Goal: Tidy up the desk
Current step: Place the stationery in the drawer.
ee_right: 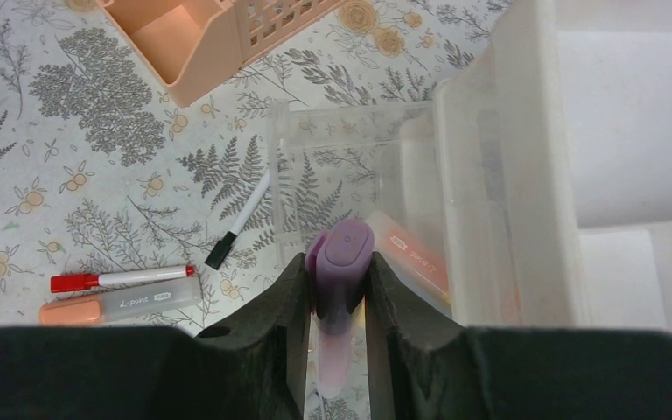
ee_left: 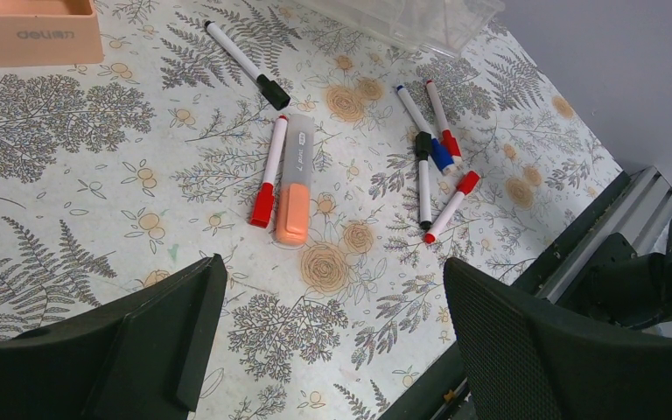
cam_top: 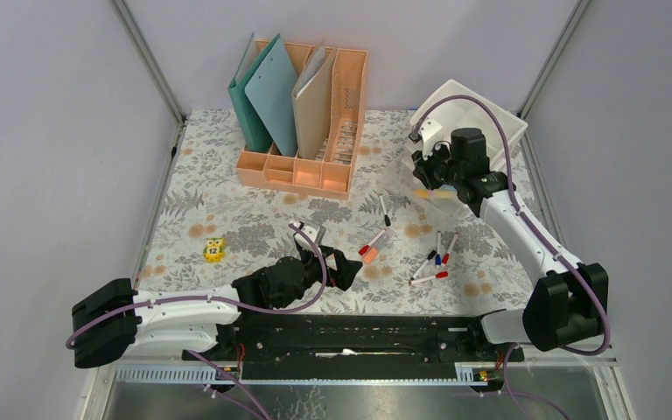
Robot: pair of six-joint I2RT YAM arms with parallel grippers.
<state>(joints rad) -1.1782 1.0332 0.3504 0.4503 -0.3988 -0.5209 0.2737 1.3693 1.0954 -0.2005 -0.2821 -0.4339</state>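
The table (cam_top: 254,214) carries six thin markers (ee_left: 270,166) and one orange highlighter (ee_left: 295,179); left jaws stand apart, right jaws clamp one purple highlighter (ee_right: 341,280).

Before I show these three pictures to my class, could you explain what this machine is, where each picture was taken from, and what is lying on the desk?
These are two robot arms bolted at the near edge of a desk. The wide picture comes from a camera above and behind them; the other two come from a camera on each wrist. The left hand is open and empty, facing an orange highlighter and loose pens. The right hand is shut on a purple highlighter, at a clear drawer by the white drawer unit. A peach file rack holding folders stands at the back, and a small yellow item lies on the left.
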